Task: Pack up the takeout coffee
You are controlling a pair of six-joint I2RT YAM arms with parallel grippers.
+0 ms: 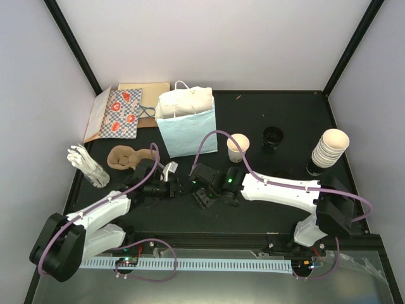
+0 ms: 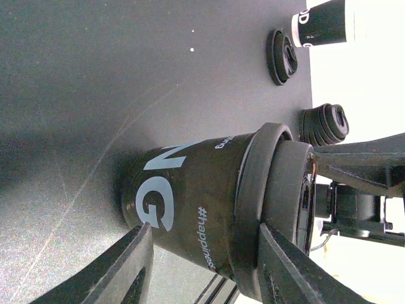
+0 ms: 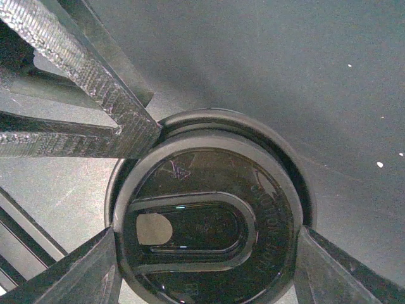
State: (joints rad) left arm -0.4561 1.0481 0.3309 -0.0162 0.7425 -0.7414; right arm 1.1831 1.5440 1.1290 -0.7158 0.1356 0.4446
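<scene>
Shows takeout coffee cup [image 2: 190,196] upright on dark worktop [image 2: 95,95], on near side of light blue paper bag [image 1: 186,130], with black lid [image 3: 209,215] seated on top and clamped at rim by right jaws, left jaws at one side of cup body, contact not determinable.

Round black lid [image 3: 209,215] from above, right gripper [image 3: 205,266] jaws touching its rim both sides, dark table [image 3: 285,63]
</scene>
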